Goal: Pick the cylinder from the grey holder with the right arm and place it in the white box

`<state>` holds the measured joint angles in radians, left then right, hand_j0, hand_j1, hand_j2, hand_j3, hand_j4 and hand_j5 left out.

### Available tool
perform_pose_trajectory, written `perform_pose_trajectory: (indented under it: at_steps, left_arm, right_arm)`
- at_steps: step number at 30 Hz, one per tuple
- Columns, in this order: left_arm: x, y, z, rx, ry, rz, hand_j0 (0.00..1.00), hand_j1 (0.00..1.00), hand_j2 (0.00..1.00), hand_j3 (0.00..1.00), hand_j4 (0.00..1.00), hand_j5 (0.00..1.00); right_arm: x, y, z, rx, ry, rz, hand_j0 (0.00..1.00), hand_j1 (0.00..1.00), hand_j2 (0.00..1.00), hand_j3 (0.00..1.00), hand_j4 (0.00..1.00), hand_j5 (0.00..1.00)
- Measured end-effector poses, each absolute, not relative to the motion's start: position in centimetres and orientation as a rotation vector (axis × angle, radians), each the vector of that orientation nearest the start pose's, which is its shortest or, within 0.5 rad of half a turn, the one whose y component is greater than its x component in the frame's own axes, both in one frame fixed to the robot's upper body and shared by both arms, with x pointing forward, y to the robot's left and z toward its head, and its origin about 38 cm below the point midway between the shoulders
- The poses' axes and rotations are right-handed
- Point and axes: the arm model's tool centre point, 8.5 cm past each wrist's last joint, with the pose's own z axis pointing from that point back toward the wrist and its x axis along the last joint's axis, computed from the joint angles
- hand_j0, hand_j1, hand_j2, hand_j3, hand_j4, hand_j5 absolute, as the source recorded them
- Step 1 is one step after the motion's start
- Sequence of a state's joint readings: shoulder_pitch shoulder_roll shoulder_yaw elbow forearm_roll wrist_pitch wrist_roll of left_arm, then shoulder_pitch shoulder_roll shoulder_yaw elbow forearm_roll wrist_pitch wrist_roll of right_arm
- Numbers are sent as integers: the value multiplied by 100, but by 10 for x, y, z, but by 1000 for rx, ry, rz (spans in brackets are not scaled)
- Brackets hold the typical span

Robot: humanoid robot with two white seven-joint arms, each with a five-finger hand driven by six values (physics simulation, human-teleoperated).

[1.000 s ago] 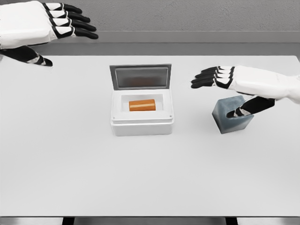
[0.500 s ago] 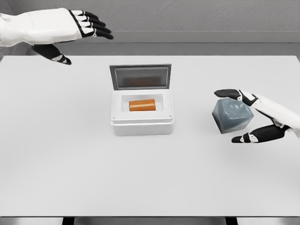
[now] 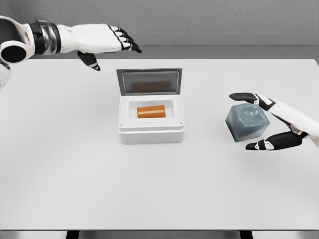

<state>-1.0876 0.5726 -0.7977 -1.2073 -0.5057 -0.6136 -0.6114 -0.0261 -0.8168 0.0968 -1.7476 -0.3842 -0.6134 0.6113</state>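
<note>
Your right hand (image 3: 271, 122) is sitting open around the grey holder (image 3: 247, 123) at the right side of the table (image 3: 75, 174), holding nothing: the dark fingers (image 3: 244, 96) reach over the holder's top edge and the thumb (image 3: 266, 145) pokes out below and just in front of it, so the block sits in the gap between them. I can't tell from this angle whether any fingertip is actually touching it. The holder looks turned at an angle, sitting flat on the table. The orange cylinder (image 3: 151, 111) is lying on its side inside the white box (image 3: 151, 133), in the recessed middle, roughly centred. The box sits in the middle of the table with its lid (image 3: 149, 81) hinged up at the back, standing nearly upright with the dark inner face toward you. Box and holder are well apart, bare table between them. Your left hand (image 3: 107, 41) is up near the far-left edge of the table, above and left of the lid, fingers stretched out and loose, gripping nothing, with the thumb hanging down underneath.
</note>
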Motion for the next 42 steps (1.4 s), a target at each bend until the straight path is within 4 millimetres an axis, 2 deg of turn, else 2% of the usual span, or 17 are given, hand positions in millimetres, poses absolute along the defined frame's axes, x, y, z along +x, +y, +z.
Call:
perform_pose_trajectory:
  at_steps: [13,22,29,36,42]
  left_arm:
    - [528,216,287,-865,1573,3034,100,100,100,100,100,100]
    - [531,199,272,-903,1388,3047,100,100,100,100,100,100]
    - [529,192,269,-912,1345,3035,100,100,100,100,100,100]
    - [519,183,273,-953,1237,2978,100,100,100,100,100,100]
    - [495,182,281,-960,1141,2891,100,100,100,100,100,100]
  right_arm:
    - [324,-336,224,211,-1927,1314,100,100,100,100,100,100]
    - [324,-336,224,213,-1930,1311,100,100,100,100,100,100]
    - [324,-335,224,214,-1931,1310,100,100,100,100,100,100]
    - [324,-335,223,215,-1931,1310,100,100,100,100,100,100]
    - [324,-335,223,218,-1928,1310,100,100,100,100,100,100]
